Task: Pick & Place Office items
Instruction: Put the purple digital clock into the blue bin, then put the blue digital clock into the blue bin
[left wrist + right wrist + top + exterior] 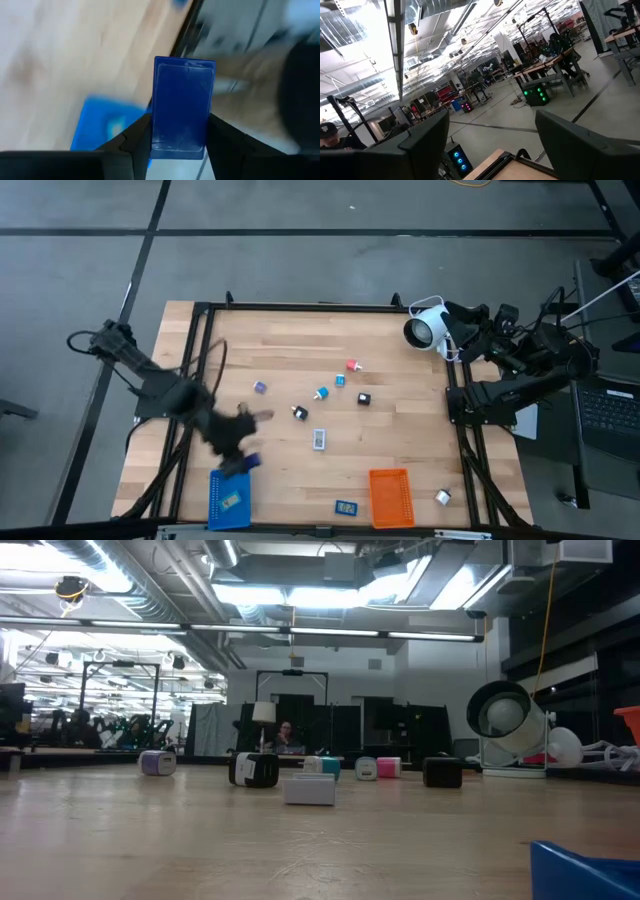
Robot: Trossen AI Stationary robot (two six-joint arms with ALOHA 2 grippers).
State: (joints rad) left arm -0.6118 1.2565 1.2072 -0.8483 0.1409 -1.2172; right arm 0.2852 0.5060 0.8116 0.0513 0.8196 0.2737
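Pale matt wooden table (pixel 300 340), glossy dark-blue plastic rectangle (pixel 182 105), blue plastic tray (pixel 217 510)

Colours on the pale wooden table (pixel 300 340)

A dark-blue flat rectangular card (pixel 183 107) sits between black gripper fingers (pixel 135 142); a bright blue plastic tray (pixel 229 500) and an orange plastic tray (pixel 391 497) lie by the near edge; small red (pixel 353 365), purple (pixel 260 387) and light-blue (pixel 321 394) chunks dot the middle, beside a white round device (pixel 428 330).

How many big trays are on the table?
2. The blue tray lies at the table's near edge on the left arm's side, just under the left gripper. The orange tray lies along the same edge, nearer the right arm's side.
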